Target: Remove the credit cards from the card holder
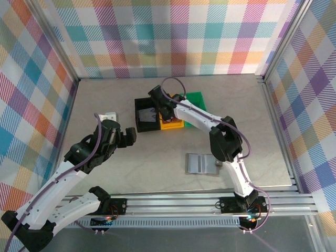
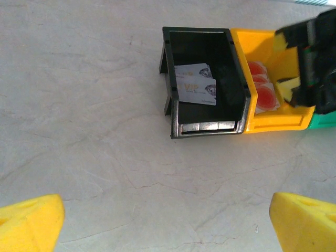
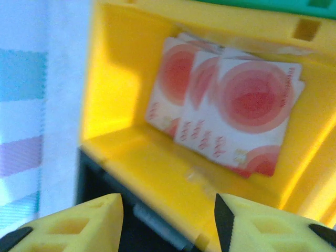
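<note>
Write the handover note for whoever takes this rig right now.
Left gripper: jaws open, empty, above bare table near the black bin.
Right gripper: jaws open, empty, over the yellow bin.
Card holder: lies open on the table near the right arm's base, apart from the bins.
Done: red credit cards lie in the yellow bin, grey cards in the black bin.
To do: too small to tell whether the holder still has cards; check it.
</note>
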